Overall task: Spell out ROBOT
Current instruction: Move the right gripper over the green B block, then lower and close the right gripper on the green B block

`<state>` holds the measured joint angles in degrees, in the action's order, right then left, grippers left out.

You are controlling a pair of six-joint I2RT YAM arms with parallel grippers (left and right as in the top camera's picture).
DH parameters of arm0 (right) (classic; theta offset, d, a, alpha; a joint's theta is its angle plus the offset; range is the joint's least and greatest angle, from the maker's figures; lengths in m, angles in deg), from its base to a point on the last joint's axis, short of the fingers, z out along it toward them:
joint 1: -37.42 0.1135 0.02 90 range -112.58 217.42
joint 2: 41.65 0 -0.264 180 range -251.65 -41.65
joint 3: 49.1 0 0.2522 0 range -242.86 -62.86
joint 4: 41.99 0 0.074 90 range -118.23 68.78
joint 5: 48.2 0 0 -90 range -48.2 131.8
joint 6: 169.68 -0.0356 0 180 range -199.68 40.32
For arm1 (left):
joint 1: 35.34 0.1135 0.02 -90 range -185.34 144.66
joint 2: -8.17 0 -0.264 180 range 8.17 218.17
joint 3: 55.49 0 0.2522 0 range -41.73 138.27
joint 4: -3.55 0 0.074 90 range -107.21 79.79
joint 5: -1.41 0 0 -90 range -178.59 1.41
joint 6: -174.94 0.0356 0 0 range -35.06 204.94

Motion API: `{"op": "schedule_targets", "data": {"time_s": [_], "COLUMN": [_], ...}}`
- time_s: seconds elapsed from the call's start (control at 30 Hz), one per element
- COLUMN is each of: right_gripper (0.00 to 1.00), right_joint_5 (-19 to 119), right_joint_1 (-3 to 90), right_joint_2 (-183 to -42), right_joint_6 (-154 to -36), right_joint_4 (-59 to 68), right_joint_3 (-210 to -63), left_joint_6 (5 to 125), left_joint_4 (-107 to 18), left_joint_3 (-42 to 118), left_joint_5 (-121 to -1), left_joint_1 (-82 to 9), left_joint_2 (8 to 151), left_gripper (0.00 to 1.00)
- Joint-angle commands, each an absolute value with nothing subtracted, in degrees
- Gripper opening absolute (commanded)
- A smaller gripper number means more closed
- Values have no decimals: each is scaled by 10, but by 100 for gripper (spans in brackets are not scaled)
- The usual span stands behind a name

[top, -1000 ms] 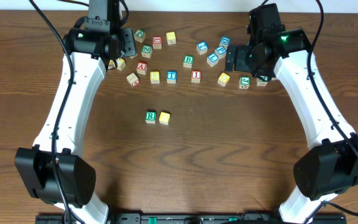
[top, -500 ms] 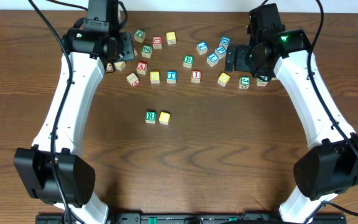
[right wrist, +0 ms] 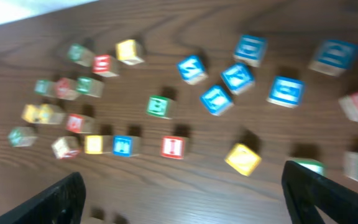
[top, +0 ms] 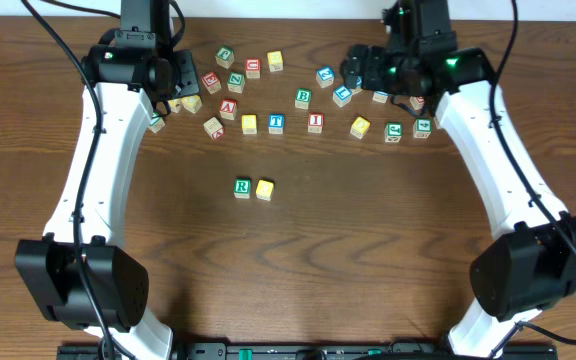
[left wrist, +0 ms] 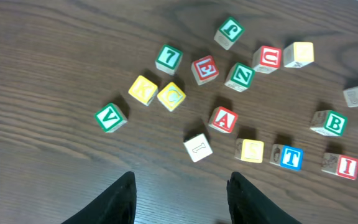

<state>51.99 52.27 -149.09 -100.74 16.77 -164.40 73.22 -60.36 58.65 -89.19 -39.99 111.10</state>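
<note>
In the middle of the table stands the green-lettered R cube, and a yellow-faced cube stands just to its right. The green B cube and the blue T cube lie among the scattered cubes at the back. Another yellow cube sits further right. My left gripper hovers part open over the left edge of the pile. My right gripper hangs wide open and empty above the blue cubes.
Red-lettered A and I cubes lie in the back row beside a yellow cube. Several blue-lettered cubes cluster at the back right. The right wrist view is blurred.
The right arm has swung left and toward the back, so its gripper is now over the blue cubes. The left arm has shifted slightly left. No cube has moved.
</note>
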Motion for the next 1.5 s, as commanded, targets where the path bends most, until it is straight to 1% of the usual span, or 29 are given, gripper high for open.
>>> {"op": "schedule_targets", "data": {"time_s": [0.0, 0.13, 0.3, 0.4, 0.5, 0.83, 1.0, 1.03, 1.2, 1.47], "right_gripper": [93, 91, 89, 86, 84, 84, 80, 79, 62, 50], "right_joint_5": [545, 532, 479, 462, 457, 422, 399, 398, 387, 347], "right_joint_1": [552, 567, 588, 599, 606, 628, 637, 639, 647, 656], "right_joint_2": [-1516, -1562, -1673, -1749, -1803, -1883, -1908, -1909, -1926, -1937], "right_joint_6": [-1031, -1035, -1035, -1046, -1059, -1094, -1121, -1123, -1136, -1153], "right_joint_4": [148, 179, 281, 323, 328, 301, 285, 280, 271, 278], "right_joint_3": [-1659, -1734, -1913, -2015, -2061, -2068, -2068, -2068, -2067, -2062], "left_joint_6": [742, 742, 742, 742, 742, 742, 742, 742, 742, 742], "left_joint_4": [-608, -612, -620, -633, -646, -659, -664, -664, -666, -667], "left_joint_3": [589, 589, 589, 589, 589, 589, 589, 589, 589, 584], "left_joint_5": [-925, -926, -926, -926, -925, -925, -925, -925, -925, -925], "left_joint_1": [-390, -363, -324, -303, -292, -290, -290, -290, -290, -290], "left_joint_2": [1113, 1111, 1106, 1103, 1103, 1103, 1103, 1104, 1104, 1104], "left_gripper": [47, 47, 47, 47, 47, 47, 47, 47, 47, 47]}}
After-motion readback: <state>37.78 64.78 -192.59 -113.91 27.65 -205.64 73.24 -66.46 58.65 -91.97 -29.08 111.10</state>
